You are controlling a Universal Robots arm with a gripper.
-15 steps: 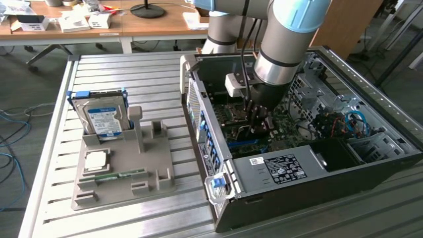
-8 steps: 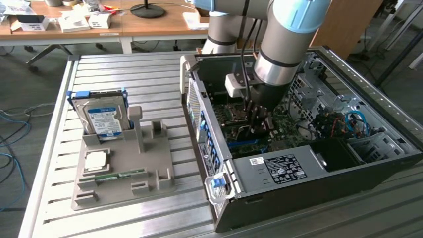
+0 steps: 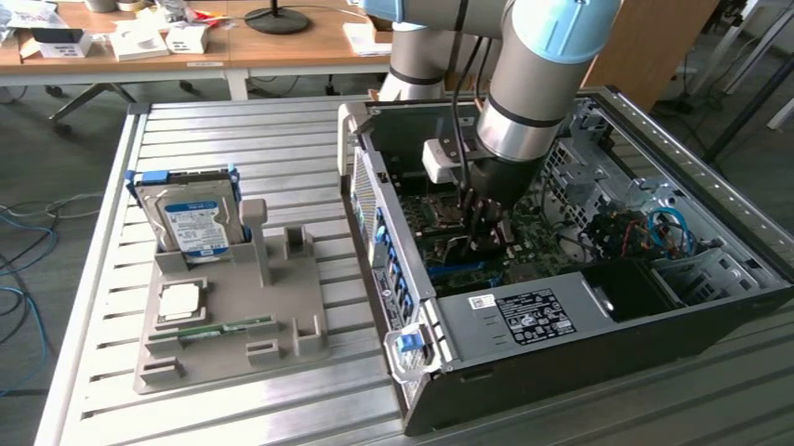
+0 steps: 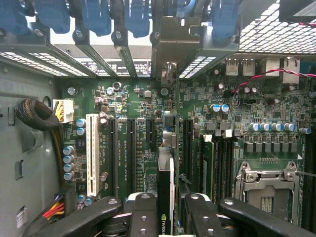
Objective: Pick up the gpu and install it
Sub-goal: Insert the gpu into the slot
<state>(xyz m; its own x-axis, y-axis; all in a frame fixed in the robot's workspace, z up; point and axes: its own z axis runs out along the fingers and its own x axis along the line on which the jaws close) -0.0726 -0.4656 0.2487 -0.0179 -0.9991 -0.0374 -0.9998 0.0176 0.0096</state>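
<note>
The gpu [image 4: 165,190] shows edge-on in the wrist view, a thin dark card standing upright over the black expansion slots of the motherboard [image 4: 143,106]. Its silvery end bracket [image 4: 174,47] reaches the row of rear slot openings. My gripper [image 4: 168,219] is shut on the card, with one black finger [image 4: 142,217] on each side of it. In the exterior view the gripper [image 3: 482,228] is lowered deep inside the open computer case [image 3: 559,316]. Whether the card is seated in a slot cannot be told.
A white slot [image 4: 92,153], a CPU socket [image 4: 266,190] and a sleeved cable bundle [image 4: 34,116] flank the card. Left of the case in the exterior view, a grey fixture [image 3: 230,339] holds an upright hard drive [image 3: 192,223] and a green memory stick [image 3: 223,327].
</note>
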